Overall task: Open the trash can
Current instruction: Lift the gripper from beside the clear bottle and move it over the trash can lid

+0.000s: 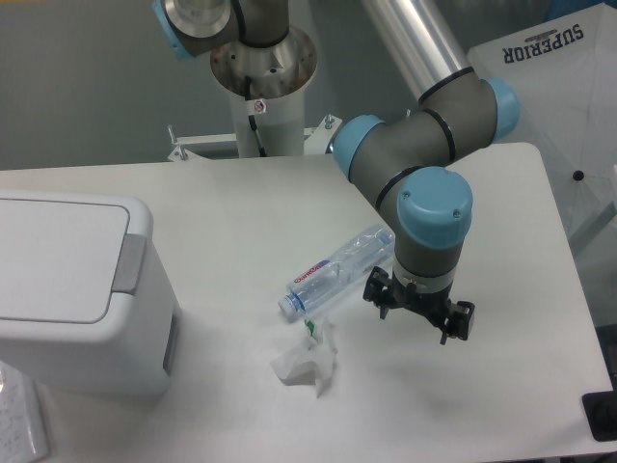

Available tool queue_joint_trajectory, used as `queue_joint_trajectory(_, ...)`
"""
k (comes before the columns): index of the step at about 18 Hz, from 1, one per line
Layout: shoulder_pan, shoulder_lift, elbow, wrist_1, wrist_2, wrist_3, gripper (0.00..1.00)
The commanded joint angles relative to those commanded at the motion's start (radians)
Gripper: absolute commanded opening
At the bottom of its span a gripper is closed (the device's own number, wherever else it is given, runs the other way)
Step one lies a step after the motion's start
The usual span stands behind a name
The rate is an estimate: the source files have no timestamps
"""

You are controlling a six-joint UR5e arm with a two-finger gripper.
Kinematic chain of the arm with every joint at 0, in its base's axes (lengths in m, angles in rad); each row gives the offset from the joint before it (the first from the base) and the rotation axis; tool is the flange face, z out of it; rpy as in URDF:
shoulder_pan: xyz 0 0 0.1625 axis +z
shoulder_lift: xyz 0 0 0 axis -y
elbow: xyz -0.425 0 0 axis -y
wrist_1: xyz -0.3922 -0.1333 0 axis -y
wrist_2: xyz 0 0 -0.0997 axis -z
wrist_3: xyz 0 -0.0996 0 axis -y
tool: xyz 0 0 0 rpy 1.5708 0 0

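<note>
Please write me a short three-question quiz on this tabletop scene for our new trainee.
1. True or false: the trash can lid is shut.
2. What lies nearest the gripper? A) plastic bottle B) crumpled tissue C) trash can
3. Fill in: the grey push tab sits on the lid's ____ edge as the camera sees it.

Key: 1 true; 2 A; 3 right.

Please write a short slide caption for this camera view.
Gripper hovers beside a plastic bottle, far from the closed trash can.
</note>
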State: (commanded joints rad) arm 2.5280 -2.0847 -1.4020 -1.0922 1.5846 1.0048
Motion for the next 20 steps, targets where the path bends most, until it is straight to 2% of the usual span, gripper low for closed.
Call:
queue_joint_trajectory(4, 0.002, 0.008, -0.008, 0.006, -0.008, -0.003, 1.0)
queue_joint_trajectory(6, -0.002, 0.008, -0.012, 0.037, -0.006, -0.038, 1.0)
queue_joint_trajectory(9, -0.032, 0.011, 0.003, 0.08, -0.021, -0.249, 1.0)
queue_joint_trajectory(11, -0.052, 0.011, 0.037, 0.08, -0.055, -0.389, 1.0)
queue_joint_trajectory(13, -0.066, 0.014, 0.052, 0.08, -0.116, -0.468, 1.0)
queue_joint_trajectory(15, -0.068, 0.041, 0.055, 0.08, -0.193, -0.477, 1.0)
queue_joint_trajectory(20, -0.106, 0.127, 0.04, 0.084, -0.288, -0.514, 1.0)
